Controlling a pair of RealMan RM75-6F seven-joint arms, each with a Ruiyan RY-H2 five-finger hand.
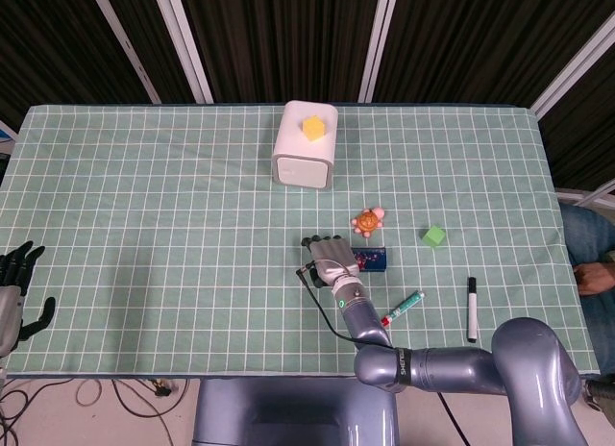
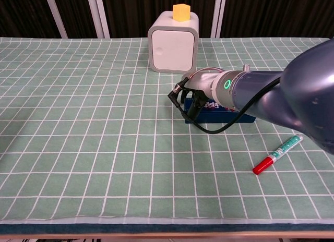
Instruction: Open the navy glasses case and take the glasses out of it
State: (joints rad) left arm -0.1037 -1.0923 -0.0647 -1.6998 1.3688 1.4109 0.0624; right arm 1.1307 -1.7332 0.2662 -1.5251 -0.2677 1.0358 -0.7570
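**Operator:** Which step is running, and where is the case lying?

**Technician:** The opening step is in hand, by my reading. The navy glasses case is lying flat on the worktop, right of frame centre in the head view, just below the orange turtle toy. The lid is appearing closed. The right hand is sitting over the case's left end, fingers curling down against it; whether they are actually gripping the shell or only touching it cannot be told. The left hand is hanging at the lower left edge, fingers apart, holding nothing.

**Operator:** Orientation?

**Technician:** The long axis is running left to right across the frame in both views, roughly parallel to the worktop's near edge. Which long side carries the hinge is not visible.

**Operator:** Next move?

**Technician:** Probably the fingers are needing purchase on the lid seam, then an upward lift while the base is staying pinned. One hand alone is risking the case sliding.
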